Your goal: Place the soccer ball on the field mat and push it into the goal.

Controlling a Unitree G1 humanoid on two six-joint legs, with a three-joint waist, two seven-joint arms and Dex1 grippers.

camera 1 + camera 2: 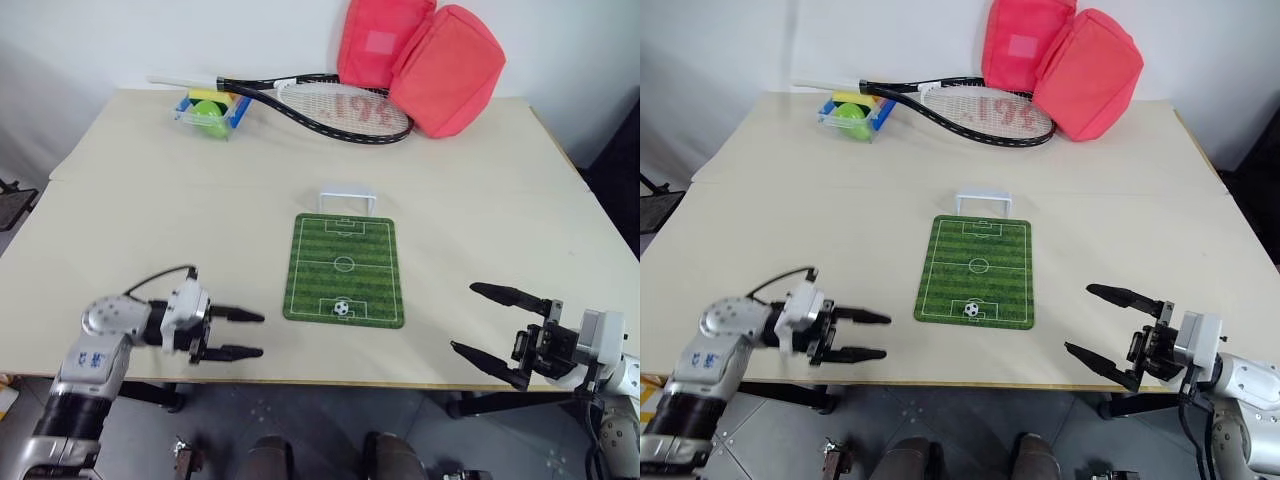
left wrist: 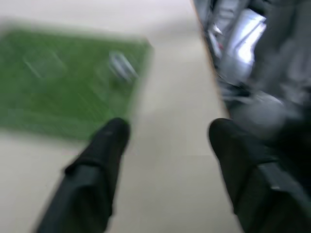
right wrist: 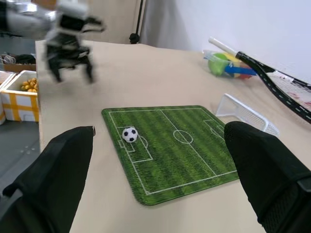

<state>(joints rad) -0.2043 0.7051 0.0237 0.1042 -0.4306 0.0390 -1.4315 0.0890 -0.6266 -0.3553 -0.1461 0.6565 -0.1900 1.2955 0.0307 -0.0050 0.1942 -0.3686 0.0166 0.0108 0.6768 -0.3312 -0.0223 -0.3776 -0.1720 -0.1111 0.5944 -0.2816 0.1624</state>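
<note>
Spanning the scene, a smooth beige table [image 1: 150, 200] carries a flat, rounded-corner field mat [image 1: 345, 268] striped like grass. At its far end stands the low white wire-frame goal [image 1: 348, 199]; the tiny patched soccer ball [image 1: 342, 309] rests near its close edge. Left gripper [image 1: 250, 334] jaws part narrowly, right gripper [image 1: 475, 319] jaws wide, both empty.

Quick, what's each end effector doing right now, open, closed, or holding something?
Left end effector: open, holding nothing, beside the field mat.
Right end effector: wide open, holding nothing.
</note>
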